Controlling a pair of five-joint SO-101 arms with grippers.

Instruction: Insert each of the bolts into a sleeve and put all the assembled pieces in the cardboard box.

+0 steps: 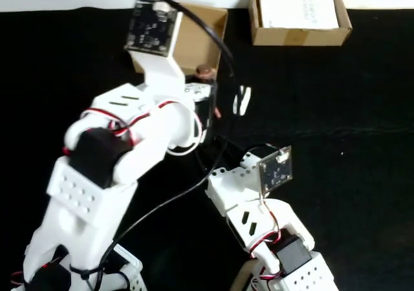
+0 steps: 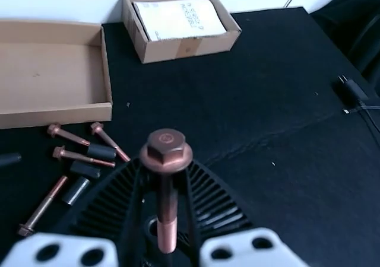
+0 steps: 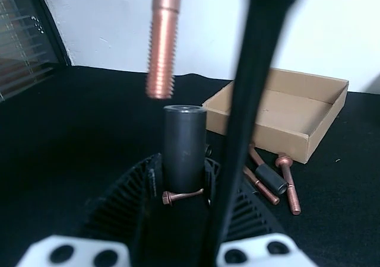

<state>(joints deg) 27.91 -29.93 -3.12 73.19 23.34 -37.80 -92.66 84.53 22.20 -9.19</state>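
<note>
At left, the left hand (image 2: 166,178) pinches a copper bolt (image 2: 165,153) by its shank, head uppermost and thread pointing down. Behind it stands the cardboard box (image 2: 59,111), with loose bolts (image 2: 71,154) and loose sleeves (image 2: 83,171) lying on the black bench (image 2: 267,101) just beside its wall. Farther right, the right hand (image 3: 184,169) is pressed against a dark sleeve (image 3: 184,136), held upright with its open mouth facing up; a smaller box (image 2: 190,44) holding a white sheet sits at the far right of the bench. The threaded tip hangs just above the sleeve, apart from it and a little to one side of the bore, so insertion is judged not yet begun. The step would go best if the tip is first centred over the mouth, both axes are kept parallel, and the descent is slow, since the thread may catch on the rim. A black cable (image 3: 249,101) crosses close to the sleeve and could be snagged. Neither grip should loosen until the head seats
</note>
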